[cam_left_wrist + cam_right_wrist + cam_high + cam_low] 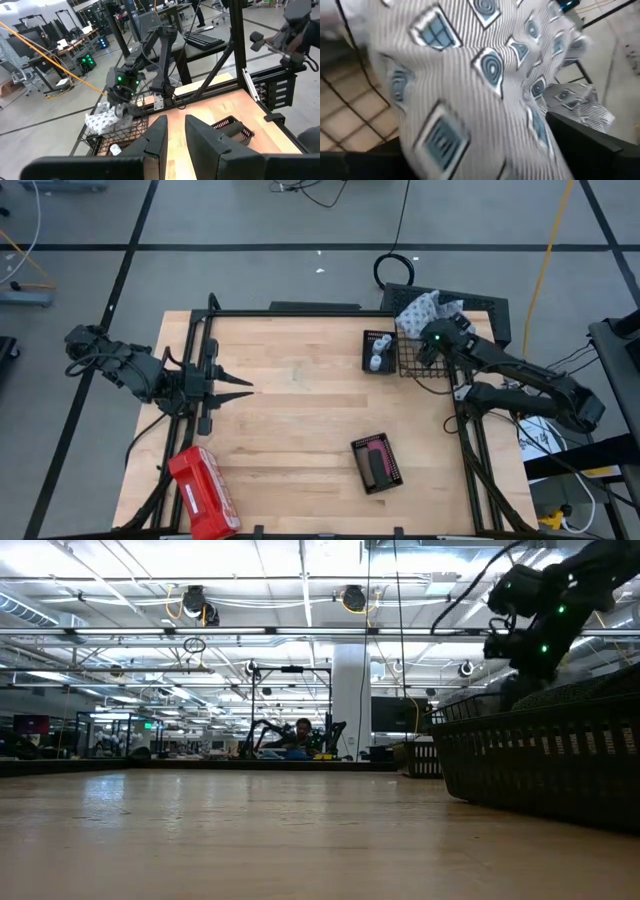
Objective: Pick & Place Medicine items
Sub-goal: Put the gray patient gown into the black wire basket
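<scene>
Dark wire basket (545, 765) on wooden table (250, 840), arm (550, 610) above it; person (300, 730) seated far behind.

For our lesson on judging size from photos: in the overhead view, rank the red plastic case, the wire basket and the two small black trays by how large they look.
1. Wire basket, though cloth and arm cover part of it.
2. Red plastic case, partly cut off by the picture's edge.
3. Black tray near the front.
4. Black tray beside the basket.

The top two look close, so their order is unsure.
</scene>
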`<state>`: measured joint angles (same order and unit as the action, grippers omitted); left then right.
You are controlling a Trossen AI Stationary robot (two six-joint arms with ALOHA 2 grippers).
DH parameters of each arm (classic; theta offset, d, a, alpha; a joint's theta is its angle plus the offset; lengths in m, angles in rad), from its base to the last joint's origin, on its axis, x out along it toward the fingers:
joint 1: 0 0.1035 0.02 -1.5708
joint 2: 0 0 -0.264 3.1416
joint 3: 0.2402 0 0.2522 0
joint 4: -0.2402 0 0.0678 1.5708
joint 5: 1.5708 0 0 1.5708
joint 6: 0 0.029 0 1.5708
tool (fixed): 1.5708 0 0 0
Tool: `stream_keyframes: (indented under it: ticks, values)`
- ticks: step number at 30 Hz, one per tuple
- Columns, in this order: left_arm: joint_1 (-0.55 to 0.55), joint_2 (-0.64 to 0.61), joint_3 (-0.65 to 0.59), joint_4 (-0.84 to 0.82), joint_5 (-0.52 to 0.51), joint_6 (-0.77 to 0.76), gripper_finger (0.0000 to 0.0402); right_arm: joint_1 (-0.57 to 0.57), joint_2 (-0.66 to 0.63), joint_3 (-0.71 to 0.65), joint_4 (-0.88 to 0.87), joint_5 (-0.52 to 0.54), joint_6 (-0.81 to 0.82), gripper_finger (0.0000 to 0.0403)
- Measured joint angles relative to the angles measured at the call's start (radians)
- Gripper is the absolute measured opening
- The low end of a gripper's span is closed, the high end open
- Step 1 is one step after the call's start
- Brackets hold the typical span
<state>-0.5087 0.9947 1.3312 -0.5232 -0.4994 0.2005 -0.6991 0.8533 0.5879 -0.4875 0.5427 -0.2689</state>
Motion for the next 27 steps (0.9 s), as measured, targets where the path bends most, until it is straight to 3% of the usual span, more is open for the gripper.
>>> stream_keyframes:
  ticks: [3, 10, 16, 22, 27]
  values:
    - [0.000, 0.000, 0.000, 0.000, 0.000, 0.000, 0.0076, 0.000, -0.045, 0.052, -0.061, -0.061, 0.050, 0.0322]
    - [0.000, 0.000, 0.000, 0.000, 0.000, 0.000, 0.0076, 0.001, -0.157, 0.156, -0.091, -0.333, 0.139, 0.0319]
    - [0.000, 0.000, 0.000, -0.013, 0.000, 0.000, 0.0076, 0.001, -0.220, 0.212, -0.047, -0.334, 0.223, 0.0315]
    - [0.000, 0.000, 0.000, -0.007, 0.000, 0.005, 0.0076, 0.001, -0.089, 0.415, -0.206, -0.335, 0.353, 0.0272]
    - [0.000, 0.000, 0.000, -0.008, 0.000, 0.000, 0.0076, 0.001, 0.110, 0.551, -0.291, -0.336, 0.389, 0.0171]
